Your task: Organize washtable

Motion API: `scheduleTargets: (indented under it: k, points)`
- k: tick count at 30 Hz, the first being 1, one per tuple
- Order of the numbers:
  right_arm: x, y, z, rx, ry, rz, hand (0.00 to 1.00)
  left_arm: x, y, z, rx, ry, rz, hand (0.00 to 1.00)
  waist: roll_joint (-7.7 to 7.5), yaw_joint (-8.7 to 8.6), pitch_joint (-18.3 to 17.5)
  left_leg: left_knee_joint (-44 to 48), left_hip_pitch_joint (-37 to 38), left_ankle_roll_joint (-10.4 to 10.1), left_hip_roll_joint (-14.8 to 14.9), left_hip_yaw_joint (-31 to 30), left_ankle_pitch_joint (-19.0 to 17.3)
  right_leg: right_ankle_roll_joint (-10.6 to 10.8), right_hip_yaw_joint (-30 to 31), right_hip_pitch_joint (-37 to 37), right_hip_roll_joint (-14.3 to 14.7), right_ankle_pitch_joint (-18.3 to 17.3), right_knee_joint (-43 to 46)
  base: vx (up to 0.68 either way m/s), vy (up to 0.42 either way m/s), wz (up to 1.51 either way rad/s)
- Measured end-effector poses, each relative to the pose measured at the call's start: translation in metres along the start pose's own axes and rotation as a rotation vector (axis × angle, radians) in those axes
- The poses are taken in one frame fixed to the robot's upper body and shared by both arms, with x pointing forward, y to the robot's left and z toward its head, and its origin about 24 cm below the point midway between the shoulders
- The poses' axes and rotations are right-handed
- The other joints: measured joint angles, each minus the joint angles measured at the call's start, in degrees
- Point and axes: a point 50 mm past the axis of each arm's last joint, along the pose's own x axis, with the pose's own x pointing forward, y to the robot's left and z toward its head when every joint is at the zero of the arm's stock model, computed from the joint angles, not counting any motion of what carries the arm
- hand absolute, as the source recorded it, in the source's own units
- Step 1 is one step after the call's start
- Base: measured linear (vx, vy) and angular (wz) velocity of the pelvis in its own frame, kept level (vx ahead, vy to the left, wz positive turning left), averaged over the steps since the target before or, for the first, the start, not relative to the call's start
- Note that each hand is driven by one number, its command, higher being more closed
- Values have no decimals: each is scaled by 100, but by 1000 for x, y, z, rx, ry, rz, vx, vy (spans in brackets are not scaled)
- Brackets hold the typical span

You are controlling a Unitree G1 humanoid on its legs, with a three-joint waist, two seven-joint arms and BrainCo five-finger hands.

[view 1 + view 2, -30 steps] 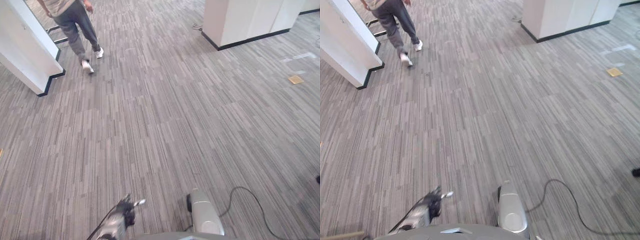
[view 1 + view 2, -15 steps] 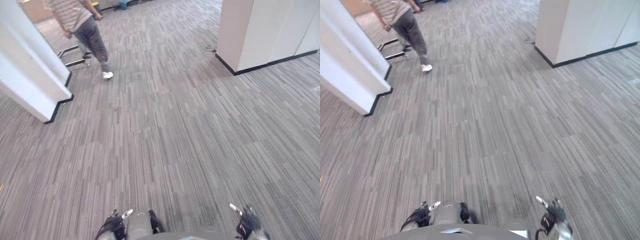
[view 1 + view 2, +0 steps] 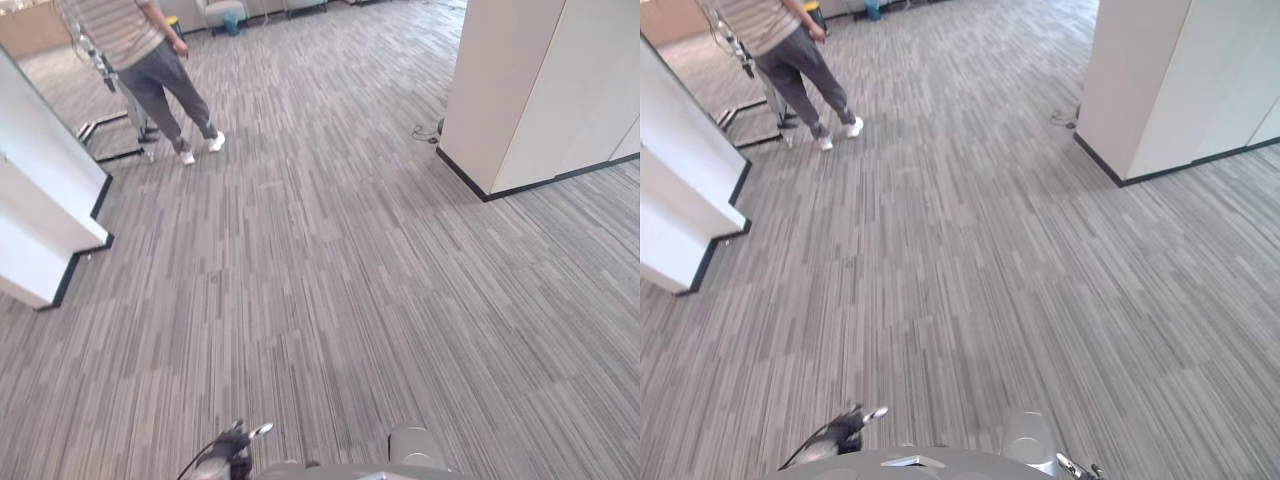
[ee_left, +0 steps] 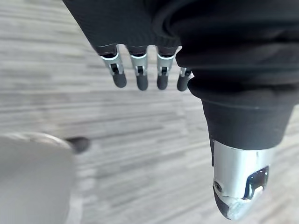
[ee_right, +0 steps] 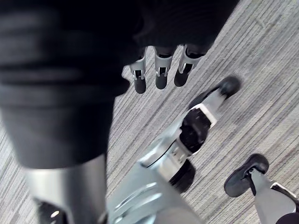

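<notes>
- Across the carpeted floor (image 3: 330, 280) the whole view is shifting from half a second ago. The camera is moving, so the robot is likely walking rather than working.
- Up at the floor's far left edge, a person (image 3: 150, 70) is stepping along past a white partition (image 3: 40, 230). On the right, the white pillar (image 3: 530, 90) is now sitting larger in view.
- The left robot hand (image 4: 139, 74) is hanging with its fingers straight and loose, carrying nothing. The right robot hand (image 5: 160, 74) is dangling the same way, empty.
- Where the washtable is standing, I cannot tell. By my reading the organizing is not yet starting, and the approach is coming first.
</notes>
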Motion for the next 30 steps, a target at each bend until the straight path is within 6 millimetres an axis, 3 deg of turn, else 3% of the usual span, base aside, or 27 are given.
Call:
scheduleTargets:
  k: [1,2,6,9,12,15,18,19,21,22,23,25,27,30]
  points:
    - [-2,2,-6,5,11,5,0,3,-5,14,0,-60,-18,0,-238,-144,-49,-19,168,-283,-126,71,-194,90,168,66,-87,1213,-1480,-539,17,49]
    - [-4,-8,-16,-2,67,-30,0,-2,-22,-12,-126,39,-38,0,-188,-17,-84,-367,515,-605,205,596,-632,73,-11,345,145,876,-1518,-296,-17,36]
    - [-4,-8,-16,1,67,-31,0,-2,-22,-12,-126,37,-38,0,-187,-34,-83,-370,517,-605,207,623,-654,74,4,330,160,874,-1522,-1,-3,-3]
    - [-4,-12,-16,68,59,-54,0,-2,-22,-13,-94,42,-42,0,-147,-56,-80,-454,595,-617,248,897,-726,99,197,288,328,869,-1625,13,13,-38]
    - [-8,-20,-25,148,74,-94,0,-3,-22,-17,-44,69,-58,0,-99,-199,-104,-589,652,-634,320,1215,-764,122,310,286,433,951,-1803,62,31,-29]
    - [-17,-37,-44,294,106,-179,0,-5,-28,-25,68,111,-106,0,20,-400,-188,-778,780,-766,473,2025,-718,146,302,251,458,912,-1779,156,22,-1]
    - [-23,-44,-57,398,141,-226,0,-4,-22,-26,169,119,-119,0,78,-475,-235,-781,789,-928,473,2028,-665,113,283,155,423,679,-1475,197,21,16]
    - [-24,-44,-62,440,162,-236,0,-5,-11,-26,203,121,-105,0,64,-480,-270,-618,736,-963,501,1969,-679,146,157,157,377,478,-1334,237,-19,54]
    - [-23,-42,-63,472,174,-238,0,-4,-3,-24,196,117,-82,0,-42,-475,-290,541,225,-943,785,1983,-952,143,-23,252,229,317,-1307,120,-40,70]
    - [-22,-42,-61,500,165,-247,0,-4,7,-19,156,102,-44,0,-123,-413,-225,2020,-384,-769,1313,2105,-1155,93,-285,431,158,290,-1380,-10,-56,95]
    - [-20,-44,-54,522,140,-252,0,-3,11,-17,96,89,-12,0,-57,-334,-154,3262,-828,-568,1875,2133,-1089,14,-550,649,211,189,-1359,-16,-58,93]
    - [-14,-42,-39,534,91,-244,0,-6,15,-24,-12,91,36,0,-129,-219,-46,4331,-1264,-290,2324,1871,-798,-98,-753,915,214,7,-1267,-10,-23,89]
    - [-7,-41,-11,525,2,-223,0,-6,20,-17,-63,56,61,0,-177,-123,12,4825,-1806,-360,2338,1623,-1032,-71,-1022,1101,19,-169,-1325,-89,76,91]
    - [3,-31,31,477,-108,-162,0,-8,33,-17,-159,31,132,0,-206,96,44,4123,-2413,-359,2215,1738,-1300,81,-1186,1337,-206,-384,-1517,54,161,50]
